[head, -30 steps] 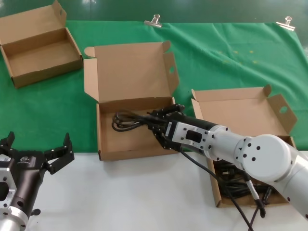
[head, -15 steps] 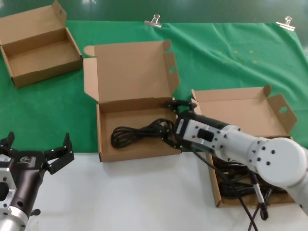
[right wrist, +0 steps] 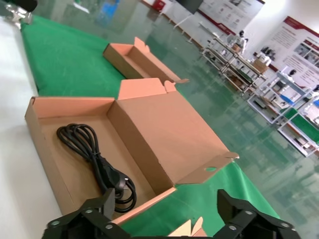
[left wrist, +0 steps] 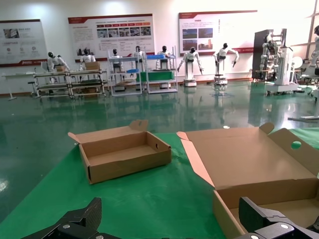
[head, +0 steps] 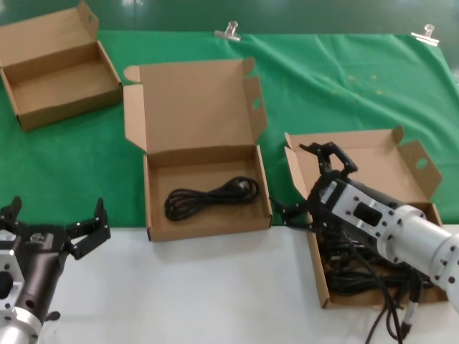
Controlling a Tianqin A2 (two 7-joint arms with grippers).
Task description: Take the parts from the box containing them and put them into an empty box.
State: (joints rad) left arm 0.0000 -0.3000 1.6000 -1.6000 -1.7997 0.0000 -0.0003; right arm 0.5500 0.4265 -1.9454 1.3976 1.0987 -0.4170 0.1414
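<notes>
One thin black cable (head: pixel 209 198), a long loose coil with a plug, lay in the middle box (head: pixel 156 218). At its 3 o'clock, the right gripper (head: pixel 310 185) hovered open and empty over the cable-filled box (head: pixel 320 283). The left gripper (head: pixel 51 223) waited open between 8 and 9 o'clock.

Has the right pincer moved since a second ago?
Yes. The right pincer has withdrawn from the middle box rightward, now open over the box of cables.

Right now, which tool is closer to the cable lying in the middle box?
Right. The right tool hangs open just past that box's edge nearest the cable; the left tool waits open off its opposite corner.
</notes>
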